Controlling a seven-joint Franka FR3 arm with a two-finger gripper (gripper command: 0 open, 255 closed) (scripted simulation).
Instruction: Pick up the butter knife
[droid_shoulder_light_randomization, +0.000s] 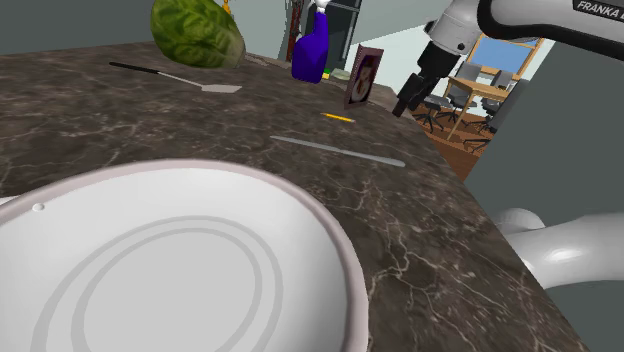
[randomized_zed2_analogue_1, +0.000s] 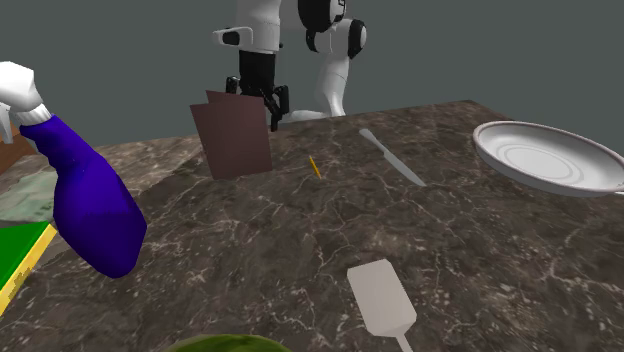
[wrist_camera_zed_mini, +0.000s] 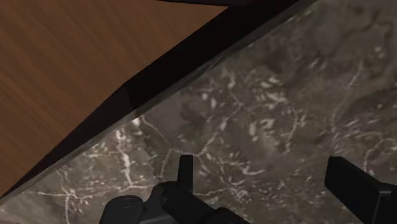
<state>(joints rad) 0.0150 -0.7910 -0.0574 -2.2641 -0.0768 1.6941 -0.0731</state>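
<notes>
jaws apart, far from butter knife.

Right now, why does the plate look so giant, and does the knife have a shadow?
Shoulder view: the plate sits right by the camera, so it looks giant. Second exterior view: farther off, it looks ordinary. Shoulder view: the knife shows no clear shadow on the counter; the light is flat and even, no glare.

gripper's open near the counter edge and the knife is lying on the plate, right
No: the knife lies flat on the counter, apart from the plate, as the second exterior view shows. The gripper is open near the counter edge.
</notes>
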